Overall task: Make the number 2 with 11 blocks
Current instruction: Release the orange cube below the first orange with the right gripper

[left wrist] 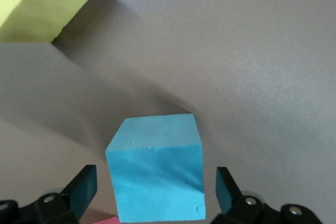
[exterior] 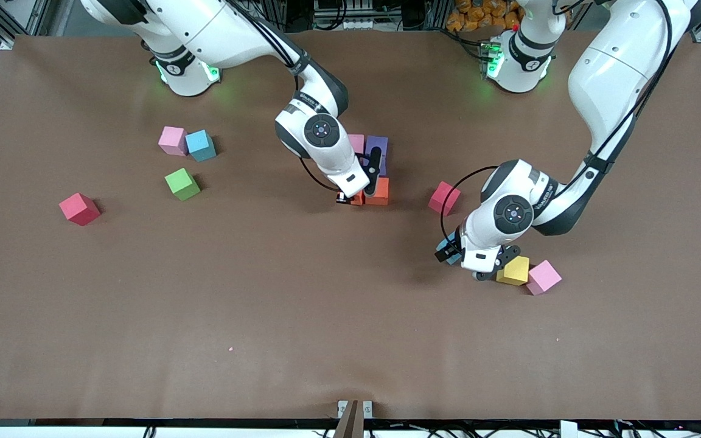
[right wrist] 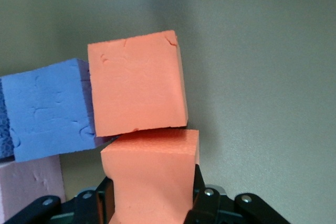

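- Brown tabletop [exterior: 302,316], both Franka arms low over it.
- Right gripper [right wrist: 152,198]: fingers closed on an orange cube [right wrist: 152,177], pressed against a second orange cube [right wrist: 136,82] just ahead of the fingertips; a purple cube [right wrist: 50,108] touches that one, a pink cube [right wrist: 29,184] beside it.
- Left gripper [left wrist: 155,195]: fingers [left wrist: 81,190] spread wide, a blue cube [left wrist: 157,174] loose between them, neither pad touching; a yellow cube [left wrist: 37,3] lies ahead of the fingertips.
- Well clear of both grippers: pink cube [exterior: 544,277], red cube [exterior: 444,198], red cube [exterior: 79,208], green cube [exterior: 182,184], blue cube [exterior: 200,145], pink cube [exterior: 172,140].
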You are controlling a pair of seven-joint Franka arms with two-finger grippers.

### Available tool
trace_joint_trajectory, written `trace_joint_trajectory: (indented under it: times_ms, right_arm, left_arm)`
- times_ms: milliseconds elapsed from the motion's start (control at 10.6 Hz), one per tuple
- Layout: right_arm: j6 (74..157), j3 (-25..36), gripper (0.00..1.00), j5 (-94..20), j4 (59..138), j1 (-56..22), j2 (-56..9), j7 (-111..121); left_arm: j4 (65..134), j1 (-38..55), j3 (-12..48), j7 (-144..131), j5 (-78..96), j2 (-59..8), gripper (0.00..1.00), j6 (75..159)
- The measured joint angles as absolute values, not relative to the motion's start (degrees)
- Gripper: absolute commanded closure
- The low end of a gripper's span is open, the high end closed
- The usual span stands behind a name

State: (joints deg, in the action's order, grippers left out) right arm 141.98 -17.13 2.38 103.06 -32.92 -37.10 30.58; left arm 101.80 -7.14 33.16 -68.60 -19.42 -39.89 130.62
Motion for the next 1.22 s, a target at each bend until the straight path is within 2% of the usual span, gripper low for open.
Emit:
trace_joint_trajectory:
  times_ms: [94,471,565,847,1035,1224]
  right_arm:
    - [142.0,-17.1,0.68,2.4,103.0,-33.0,-37.1,30.6]
    - [142.0,-16.4,0.66,2.4,102.8,-33.9,-37.2,30.6]
    - [141.9,-16.0,0.59,2.4,102.7,-34.4,-37.2,30.6]
    - [141.8,-15.5,0.27,2.4,102.6,-34.8,-37.2,30.6]
    - [141.9,-15.5,0.20,2.4,102.5,-34.9,-37.3,30.6]
    - [142.0,-15.4,0.19,2.4,102.5,-34.9,-37.5,30.6]
  left_arm:
    - [101.8,-7.1,33.2,-68.6,-19.4,-40.0,0.00,130.9]
    - [101.7,-7.1,33.2,-68.6,-19.4,-40.2,0.24,131.4]
    - [101.7,-7.1,33.2,-68.6,-19.4,-40.3,0.32,131.4]
    - [101.1,-7.2,33.1,-68.9,-19.4,-40.3,0.48,131.4]
    - [100.1,-7.4,33.1,-70.4,-19.4,-40.3,0.50,131.5]
    - [98.7,-7.3,33.3,-73.2,-19.4,-40.3,0.50,131.5]
